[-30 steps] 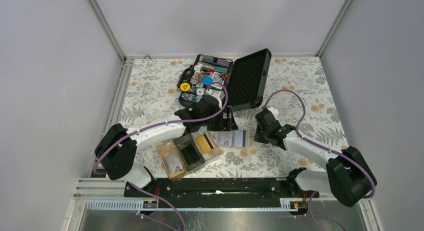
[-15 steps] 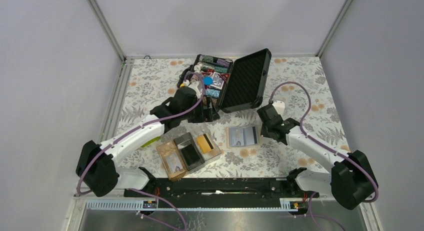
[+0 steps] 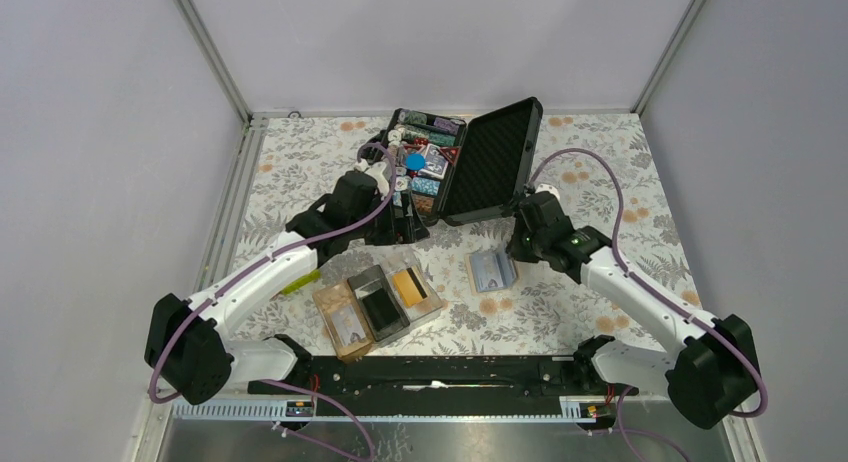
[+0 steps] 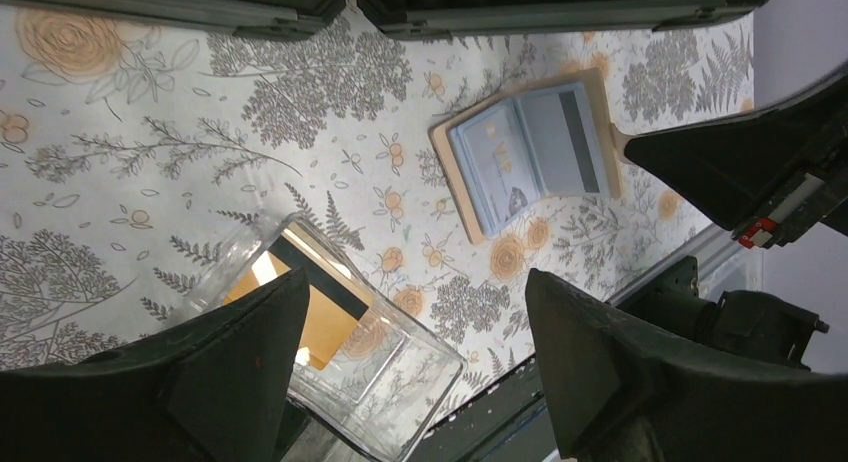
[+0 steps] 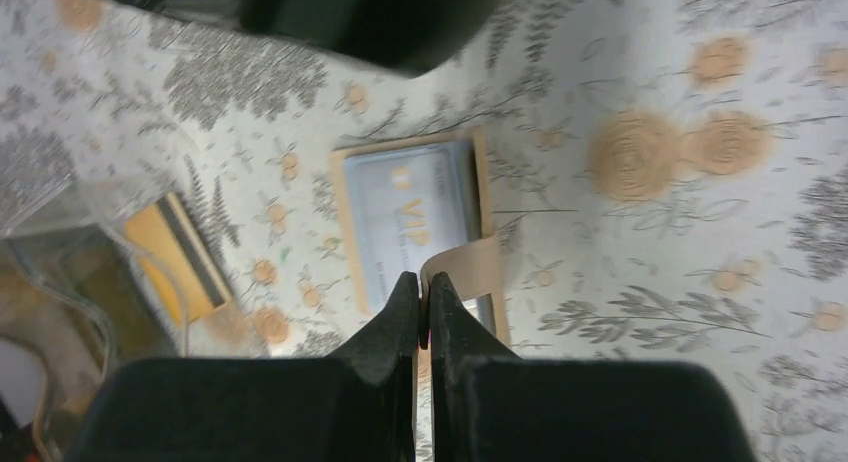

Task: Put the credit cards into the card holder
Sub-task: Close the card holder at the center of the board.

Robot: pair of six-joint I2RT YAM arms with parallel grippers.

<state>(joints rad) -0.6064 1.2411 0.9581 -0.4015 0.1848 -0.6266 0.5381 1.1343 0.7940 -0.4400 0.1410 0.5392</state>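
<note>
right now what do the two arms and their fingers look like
Both the left arm and the right arm have glossy white tubular links joined by bulky black joint housings. A purple cable loops loosely along each one from base to wrist. The right arm shows a small green light near its wrist. The fingers are matte black, broad and wedge-shaped, tapering to the tips.

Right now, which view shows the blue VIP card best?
The left wrist view: the blue VIP card lies unblocked and sharp there. The right wrist view shows it blurred, its lower part behind the right gripper's fingers. The top external view shows it only small, no print readable.
</note>
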